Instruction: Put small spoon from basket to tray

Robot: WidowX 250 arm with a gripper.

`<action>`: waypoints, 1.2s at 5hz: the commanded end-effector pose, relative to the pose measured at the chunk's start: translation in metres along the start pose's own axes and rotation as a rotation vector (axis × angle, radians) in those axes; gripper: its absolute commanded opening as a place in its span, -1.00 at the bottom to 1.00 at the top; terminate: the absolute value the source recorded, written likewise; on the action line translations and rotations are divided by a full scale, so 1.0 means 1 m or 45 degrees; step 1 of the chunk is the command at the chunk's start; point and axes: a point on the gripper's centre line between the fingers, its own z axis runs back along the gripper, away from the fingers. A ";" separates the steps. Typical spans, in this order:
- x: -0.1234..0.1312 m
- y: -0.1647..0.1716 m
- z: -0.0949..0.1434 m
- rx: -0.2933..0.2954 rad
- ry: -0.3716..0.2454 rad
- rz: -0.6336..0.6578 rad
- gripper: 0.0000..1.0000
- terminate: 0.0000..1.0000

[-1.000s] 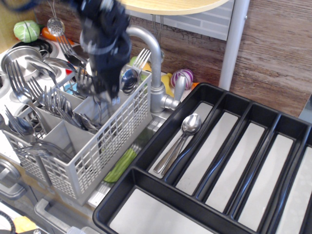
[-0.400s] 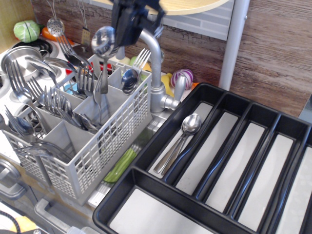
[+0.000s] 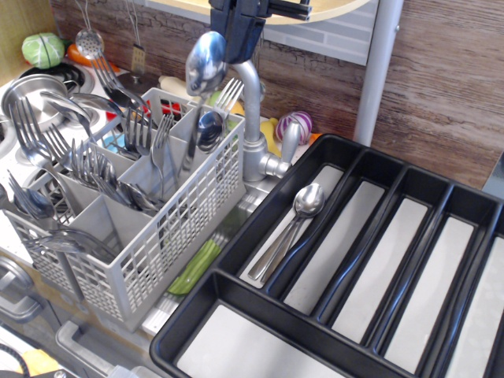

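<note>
My gripper [image 3: 235,35] is at the top of the view, above the back right corner of the light grey basket [image 3: 181,228]. It is shut on a small steel spoon [image 3: 205,64], which hangs bowl up with its thin handle pointing down. The handle's lower end is still inside the basket. The black tray [image 3: 253,293] lies to the right. Two spoons [image 3: 303,206] lie in its leftmost long compartment. The gripper's upper part is cut off by the frame edge.
A steel faucet [image 3: 253,118] stands between basket and tray, right beside the held spoon. Several forks [image 3: 87,157] and spoons stick up from the basket. A purple onion [image 3: 297,124] sits behind the tray. A metal post [image 3: 376,71] rises at the back.
My gripper has risen out of the basket with the spoon in it and moved up and to the right, toward the faucet.
</note>
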 end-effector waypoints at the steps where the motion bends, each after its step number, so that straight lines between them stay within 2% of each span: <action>1: -0.007 -0.001 -0.007 -0.179 -0.022 0.117 -1.00 -1.00; 2: 0.012 0.002 -0.032 -0.287 -0.049 0.049 -1.00 -1.00; 3: 0.033 -0.004 -0.045 -0.322 -0.049 0.000 -1.00 -1.00; 5: 0.056 -0.026 -0.079 -0.512 -0.014 -0.032 -1.00 -1.00; 6: 0.058 -0.030 -0.092 -0.573 0.004 -0.036 -1.00 1.00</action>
